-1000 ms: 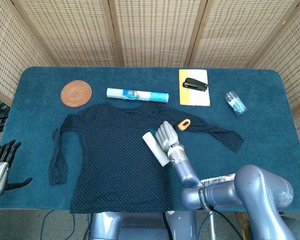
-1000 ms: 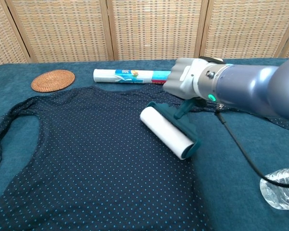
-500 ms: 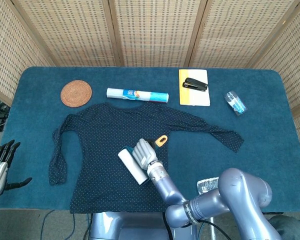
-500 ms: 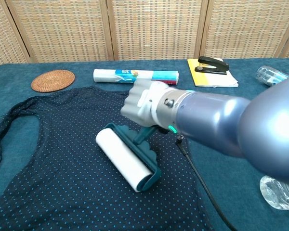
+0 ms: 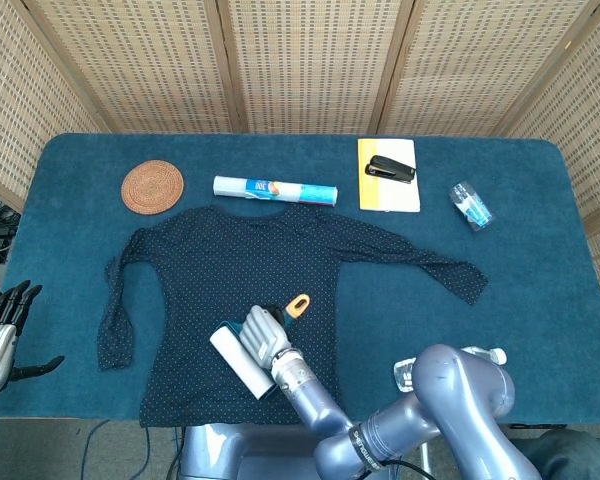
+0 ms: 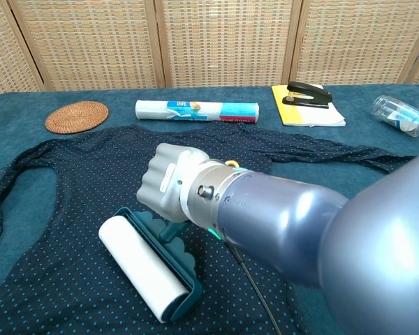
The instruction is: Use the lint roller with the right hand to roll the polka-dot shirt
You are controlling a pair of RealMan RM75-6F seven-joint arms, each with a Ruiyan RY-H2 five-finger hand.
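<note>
The dark polka-dot shirt point(image 5: 230, 270) point(image 6: 77, 209) lies spread flat on the blue table, sleeves out to both sides. My right hand point(image 5: 264, 336) point(image 6: 169, 185) grips the teal handle of the lint roller point(image 5: 236, 360) point(image 6: 145, 269), whose white roll lies on the shirt's lower front, near the hem. The handle's orange tip point(image 5: 296, 304) sticks out past the hand. My left hand point(image 5: 2, 325) hangs off the table's left edge with its fingers apart and nothing in it.
Beyond the shirt's collar lie a round woven coaster point(image 5: 152, 186), a rolled plastic-wrapped pack point(image 5: 275, 189) and a yellow notepad point(image 5: 388, 190) with a black stapler point(image 5: 391, 168) on it. A small clear bottle point(image 5: 471, 205) lies at the far right. Another clear bottle point(image 5: 408, 375) lies near the front edge.
My right hand has drawn the lint roller from the shirt's right sleeve area down and left across its front toward the hem. The left hand has not moved.
</note>
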